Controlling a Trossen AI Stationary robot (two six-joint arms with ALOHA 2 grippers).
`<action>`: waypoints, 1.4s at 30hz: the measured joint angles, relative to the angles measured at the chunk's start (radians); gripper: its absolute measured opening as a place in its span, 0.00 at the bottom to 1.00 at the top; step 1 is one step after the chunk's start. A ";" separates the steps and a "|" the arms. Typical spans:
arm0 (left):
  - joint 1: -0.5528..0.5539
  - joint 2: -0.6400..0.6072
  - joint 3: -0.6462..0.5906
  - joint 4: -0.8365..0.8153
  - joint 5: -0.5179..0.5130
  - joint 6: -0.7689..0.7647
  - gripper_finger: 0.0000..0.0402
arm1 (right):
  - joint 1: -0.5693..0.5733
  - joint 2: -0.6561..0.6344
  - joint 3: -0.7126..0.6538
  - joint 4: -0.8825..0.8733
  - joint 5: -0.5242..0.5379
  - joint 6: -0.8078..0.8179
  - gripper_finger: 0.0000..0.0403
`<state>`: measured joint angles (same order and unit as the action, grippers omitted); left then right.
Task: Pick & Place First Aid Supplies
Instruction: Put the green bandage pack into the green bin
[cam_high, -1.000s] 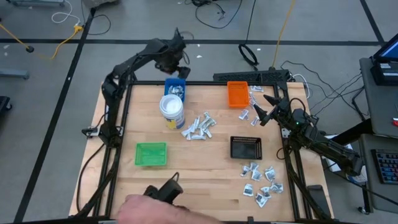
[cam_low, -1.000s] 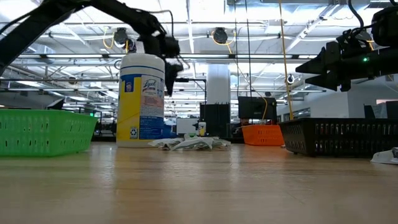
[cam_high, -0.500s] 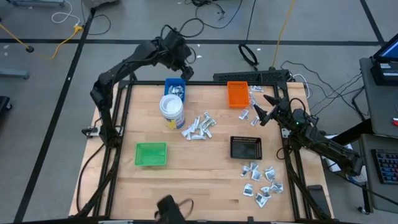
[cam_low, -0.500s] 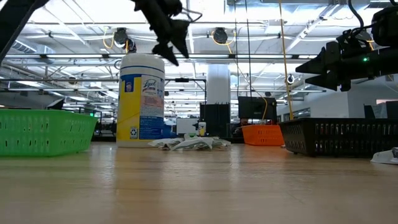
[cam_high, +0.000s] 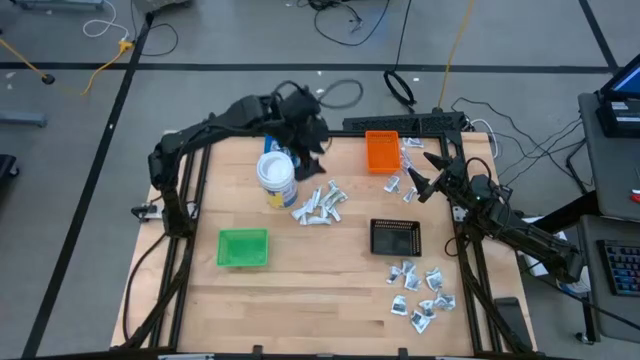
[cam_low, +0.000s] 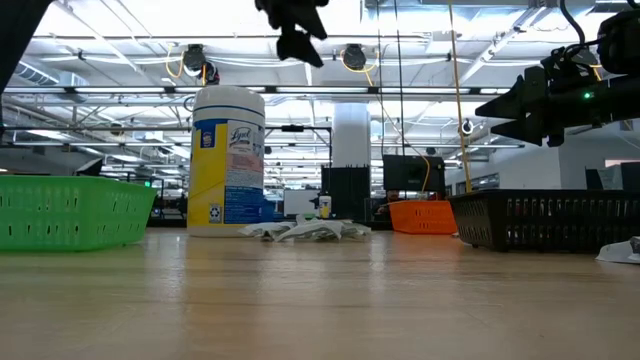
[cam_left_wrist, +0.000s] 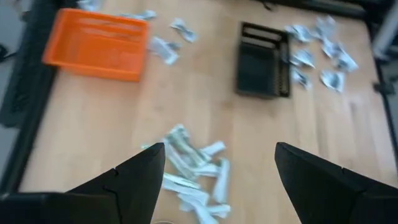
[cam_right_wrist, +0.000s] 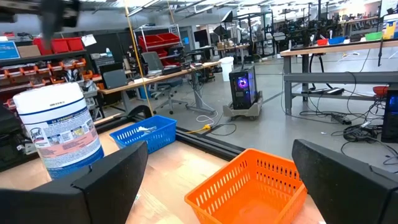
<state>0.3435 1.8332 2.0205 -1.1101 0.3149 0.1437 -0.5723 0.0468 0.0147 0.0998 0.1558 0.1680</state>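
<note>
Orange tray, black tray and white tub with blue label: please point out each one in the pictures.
orange tray (cam_high: 381, 152): high view, on its floor.
black tray (cam_high: 395, 238): high view, on its floor.
white tub (cam_low: 227, 160): low view, on its label.

Overhead and tabletop cameras, plus two wrist cameras, all share the orange tray.

We see the left arm stretched across the far side of the surface, its left claw held high with fingers spread wide. The right claw, also wide open, hovers near the surface's right edge.
</note>
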 joint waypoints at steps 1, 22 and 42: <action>-0.022 0.000 0.000 0.000 -0.001 0.005 0.78 | 0.000 0.000 0.000 0.000 0.000 0.000 0.98; -0.457 0.050 -0.083 0.012 -0.071 -0.128 0.81 | 0.000 0.000 0.000 0.000 0.000 0.000 0.98; -0.536 0.297 -0.268 0.096 -0.473 -0.197 0.81 | 0.000 0.000 0.000 0.000 0.000 0.000 0.98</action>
<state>-0.1920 2.1301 1.7521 -1.0142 -0.1579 -0.0537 -0.5721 0.0471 0.0147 0.0998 0.1558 0.1680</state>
